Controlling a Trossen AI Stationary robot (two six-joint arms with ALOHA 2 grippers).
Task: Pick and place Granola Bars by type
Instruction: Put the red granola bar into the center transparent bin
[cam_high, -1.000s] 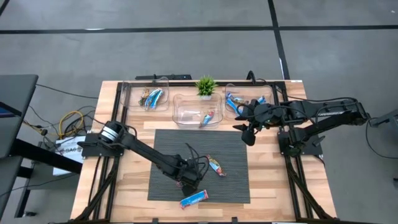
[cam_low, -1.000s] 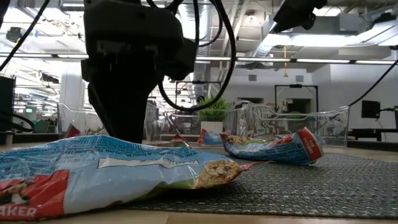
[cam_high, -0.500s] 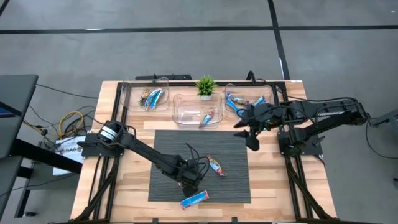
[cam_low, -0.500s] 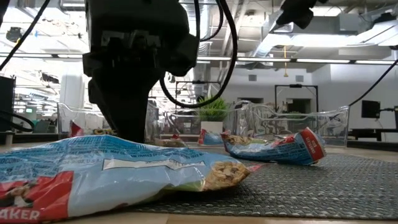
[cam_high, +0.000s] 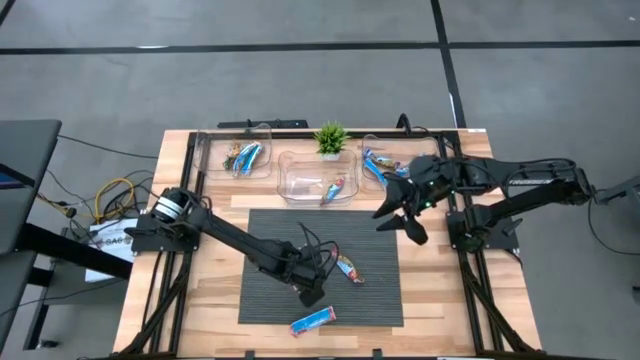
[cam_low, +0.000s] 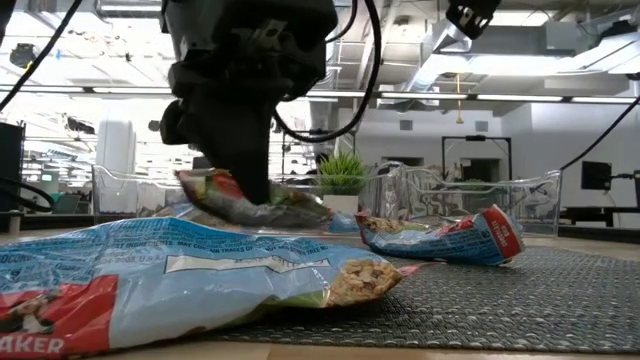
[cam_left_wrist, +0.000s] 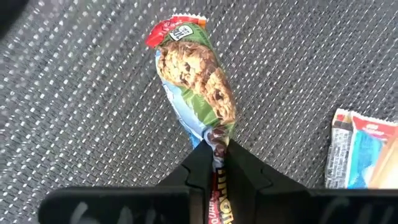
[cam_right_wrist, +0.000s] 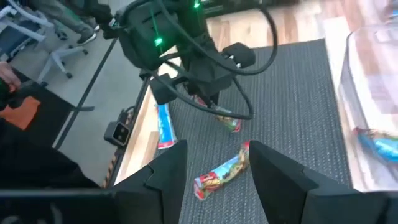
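My left gripper (cam_high: 312, 291) stands over the dark mat (cam_high: 270, 240), shut on a green granola bar (cam_left_wrist: 193, 81). That bar also shows in the low view (cam_low: 250, 200). A red-ended bar (cam_high: 348, 268) lies flat on the mat just right of it. A blue bar (cam_high: 311, 320) lies at the mat's near edge. My right gripper (cam_high: 402, 225) hovers open above the mat's far right part with nothing between its fingers. More bars lie in the clear bins (cam_high: 318, 190) at the far side. My left gripper pinches the green bar between its two fingers a little way in from one end (cam_left_wrist: 215, 135); that end reaches back between them. The fingers come from above, slanting down. The bar hangs tilted, its free end (cam_left_wrist: 177, 28) sticking out past the fingertips, above the mat.
Three clear bins stand in a row at the far side: left (cam_high: 240, 158), middle and right (cam_high: 395, 165). A small green plant (cam_high: 331, 138) stands behind the middle one. Bare wood borders the mat on either side.
My left gripper has risen a little and shifted slightly toward the table's right, bringing the green bar up off the mat, tilted. My right gripper has moved toward the table's near edge, out over the mat's far right corner.
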